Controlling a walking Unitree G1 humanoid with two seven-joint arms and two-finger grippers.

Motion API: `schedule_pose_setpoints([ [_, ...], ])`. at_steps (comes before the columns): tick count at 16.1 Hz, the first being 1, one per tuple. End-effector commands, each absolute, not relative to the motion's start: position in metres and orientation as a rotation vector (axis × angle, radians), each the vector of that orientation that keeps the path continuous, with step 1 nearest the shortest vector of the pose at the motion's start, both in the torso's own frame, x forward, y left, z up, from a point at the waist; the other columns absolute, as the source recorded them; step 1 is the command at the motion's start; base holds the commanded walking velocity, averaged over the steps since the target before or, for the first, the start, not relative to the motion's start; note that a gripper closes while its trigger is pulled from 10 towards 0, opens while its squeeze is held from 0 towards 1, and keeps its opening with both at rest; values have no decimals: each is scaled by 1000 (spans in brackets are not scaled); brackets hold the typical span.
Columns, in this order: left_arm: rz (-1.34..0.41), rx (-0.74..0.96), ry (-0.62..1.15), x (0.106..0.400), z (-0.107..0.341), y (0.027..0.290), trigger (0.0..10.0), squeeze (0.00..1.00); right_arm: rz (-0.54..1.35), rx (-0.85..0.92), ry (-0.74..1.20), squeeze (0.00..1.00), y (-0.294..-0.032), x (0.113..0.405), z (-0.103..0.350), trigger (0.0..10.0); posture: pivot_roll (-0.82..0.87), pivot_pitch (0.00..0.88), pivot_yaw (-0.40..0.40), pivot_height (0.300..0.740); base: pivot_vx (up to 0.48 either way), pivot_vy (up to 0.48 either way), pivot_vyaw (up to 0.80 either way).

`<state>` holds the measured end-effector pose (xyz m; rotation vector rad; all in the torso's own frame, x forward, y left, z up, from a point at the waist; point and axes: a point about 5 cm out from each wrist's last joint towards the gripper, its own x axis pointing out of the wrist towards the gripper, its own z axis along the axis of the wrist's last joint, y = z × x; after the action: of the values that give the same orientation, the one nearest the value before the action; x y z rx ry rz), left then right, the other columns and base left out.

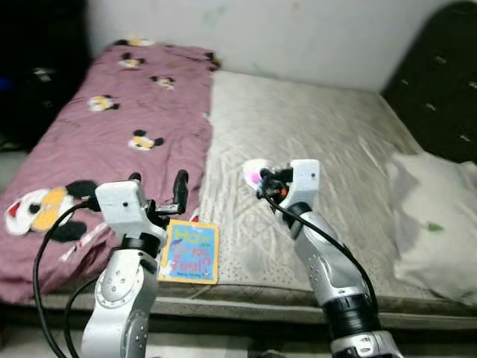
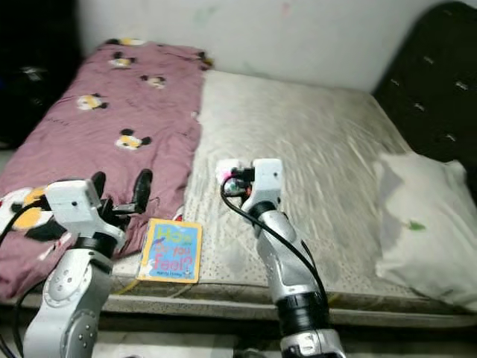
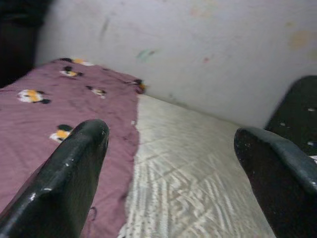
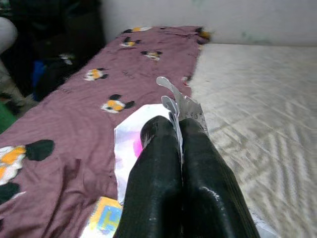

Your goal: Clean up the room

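My right gripper (image 1: 258,179) is raised over the middle of the mattress (image 1: 313,127), shut on a thin white paper with pink print (image 4: 130,144); the sheet sticks out past the fingertips (image 4: 190,130). A colourful children's book (image 1: 190,251) lies flat at the mattress's near edge, beside the maroon blanket (image 1: 127,119). Just above and left of the book my left gripper (image 1: 158,192) stands open, holding nothing; its two black fingers (image 3: 74,173) are spread wide.
The maroon blanket with cartoon mice covers the bed's left half. A white pillow (image 1: 436,224) lies at the right, under a dark padded panel (image 1: 440,82). A pale wall (image 1: 298,37) runs behind the bed. Dark clutter (image 1: 37,82) sits left of it.
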<state>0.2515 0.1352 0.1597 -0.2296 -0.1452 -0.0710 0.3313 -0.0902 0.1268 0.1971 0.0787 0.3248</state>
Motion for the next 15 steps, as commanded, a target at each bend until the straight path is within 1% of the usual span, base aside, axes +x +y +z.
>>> schedule_pose_setpoints([
  [1,-91,-252,-136,253,159,129,10000,0,286,188,69,0,-103,334,128,10000,56,84,-116,740,0,480,-800],
  [2,-92,-252,-136,252,159,129,10000,0,287,189,70,0,-103,334,128,10000,57,83,-115,740,0,480,-800],
  [15,-114,-243,-140,252,159,126,10000,0,354,164,125,0,-95,329,119,10000,57,80,-119,740,0,478,0],
])
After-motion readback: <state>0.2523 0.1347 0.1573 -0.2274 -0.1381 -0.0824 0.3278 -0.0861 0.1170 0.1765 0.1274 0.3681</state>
